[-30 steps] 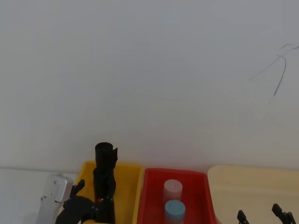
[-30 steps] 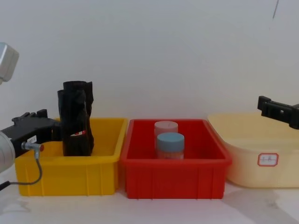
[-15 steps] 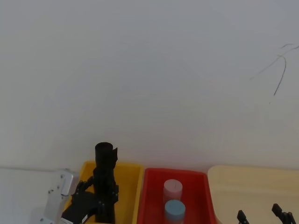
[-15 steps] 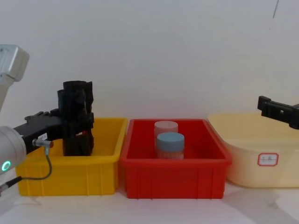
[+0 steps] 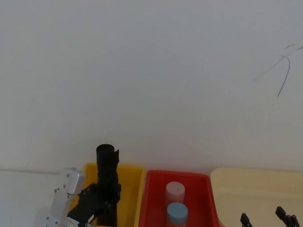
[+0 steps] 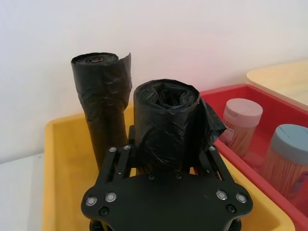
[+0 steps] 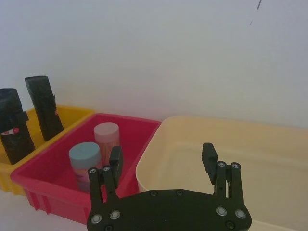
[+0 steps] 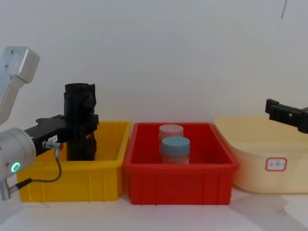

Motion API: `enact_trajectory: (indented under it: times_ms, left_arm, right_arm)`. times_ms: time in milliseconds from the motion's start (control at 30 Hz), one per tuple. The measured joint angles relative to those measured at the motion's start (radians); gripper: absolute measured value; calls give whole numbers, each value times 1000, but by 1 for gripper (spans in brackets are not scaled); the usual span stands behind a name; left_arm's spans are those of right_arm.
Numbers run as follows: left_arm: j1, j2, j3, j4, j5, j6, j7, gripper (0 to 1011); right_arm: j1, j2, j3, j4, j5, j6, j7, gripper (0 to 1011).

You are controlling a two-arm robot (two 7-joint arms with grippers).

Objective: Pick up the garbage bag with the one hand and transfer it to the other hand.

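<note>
Plain white wall (image 5: 151, 71) — thin dark scribble (image 5: 286, 75) upper right.

Slides the left gripper (image 8: 91, 121) forward from beside the bag (image 6: 166, 120) to clamp both its sides. Nudges the bag rightward, into line with the other roll (image 6: 101, 91) in the chest view. Lifts the silver arm (image 8: 14, 149) higher at lower left.

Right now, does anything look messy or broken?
Nothing is spilled or broken. The garbage bag gripped by the left tool in the yellow bin has a loose crinkled flap sticking out its side.
</note>
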Motion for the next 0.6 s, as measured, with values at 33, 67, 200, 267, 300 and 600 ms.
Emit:
enact_trajectory:
  times_ms: [33, 67, 200, 267, 300, 600]
  left_arm:
    - [-1, 0, 0, 1, 0, 0, -2, 496]
    - [-3, -1, -1, 1, 1, 0, -4, 483]
    - [-8, -2, -2, -2, 4, 0, -8, 445]
    - [-9, -2, -3, -7, 6, 0, -8, 429]
    - [-11, -1, -4, -14, 9, 1, -9, 429]
    - [-34, 9, -3, -75, 26, 11, -30, 389]
  right_arm:
    - [0, 0, 0, 0, 0, 0, 0, 1000]
    - [0, 0, 0, 0, 0, 0, 0, 1000]
    - [0, 0, 0, 0, 0, 0, 0, 1000]
    - [0, 0, 0, 0, 0, 0, 0, 1000]
    - [0, 0, 0, 0, 0, 0, 0, 1000]
    - [0, 0, 0, 0, 0, 0, 0, 1000]
